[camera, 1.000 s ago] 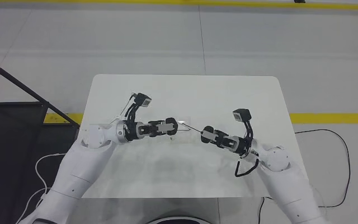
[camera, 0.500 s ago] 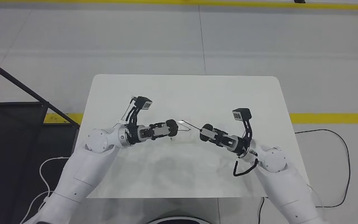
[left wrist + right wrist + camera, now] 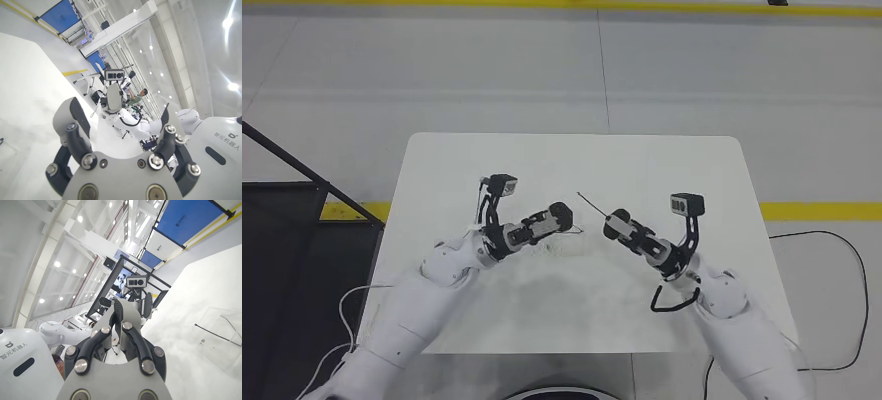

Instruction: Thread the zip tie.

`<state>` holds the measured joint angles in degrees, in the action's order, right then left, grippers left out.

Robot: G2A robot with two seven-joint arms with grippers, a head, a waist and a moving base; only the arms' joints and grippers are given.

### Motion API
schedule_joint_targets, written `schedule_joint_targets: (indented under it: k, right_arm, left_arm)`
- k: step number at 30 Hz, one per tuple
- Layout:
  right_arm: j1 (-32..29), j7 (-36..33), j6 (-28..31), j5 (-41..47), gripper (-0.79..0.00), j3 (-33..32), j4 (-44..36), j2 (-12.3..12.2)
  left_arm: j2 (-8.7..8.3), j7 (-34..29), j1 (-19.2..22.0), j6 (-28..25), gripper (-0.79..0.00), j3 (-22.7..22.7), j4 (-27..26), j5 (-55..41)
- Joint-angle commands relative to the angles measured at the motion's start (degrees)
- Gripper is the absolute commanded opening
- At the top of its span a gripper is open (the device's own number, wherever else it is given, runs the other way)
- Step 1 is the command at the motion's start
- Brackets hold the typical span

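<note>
- The left gripper (image 3: 121, 106) has let go of the zip tie (image 3: 591, 203); its jaws now gape wide and empty over the middle of the table (image 3: 662, 160).
- The right gripper (image 3: 117, 303), jaws pinched shut, has carried the tie up. Its free end points at the table's far edge.
- The tie is straight, not looped, so the threading probably needs a fresh try.

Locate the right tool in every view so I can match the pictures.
Top view: right tool facing the left tool, shut on the zip tie.
Left wrist view: right tool farther off, between the left tool's open fingers.
Right wrist view: right tool central, nearest the lens.
Shared landmark: the white table.
</note>
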<state>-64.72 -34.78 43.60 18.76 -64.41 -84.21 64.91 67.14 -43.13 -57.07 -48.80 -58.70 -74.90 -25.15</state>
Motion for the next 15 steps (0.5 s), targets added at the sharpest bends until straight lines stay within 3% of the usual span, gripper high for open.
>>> schedule_joint_targets:
  k: [1, 5, 15]
  right_arm:
    - [-0.3, 3.5, 0.6, -2.9, -0.785, 0.4, -0.1, 0.3]
    - [-0.7, 8.3, 0.4, -8.0, -0.785, 1.1, -0.4, 0.9]
    - [-0.9, 13.4, -0.2, -14.0, -0.785, 2.5, -0.4, 1.9]
  left_arm:
    - [0.68, 2.1, 0.6, -3.1, -0.240, 1.3, 1.4, 0.5]
    - [1.79, 4.0, 1.6, -6.9, -0.409, 3.6, 3.9, 1.7]
    - [3.64, 8.9, 3.6, -9.2, -0.440, 5.4, 7.6, 3.4]
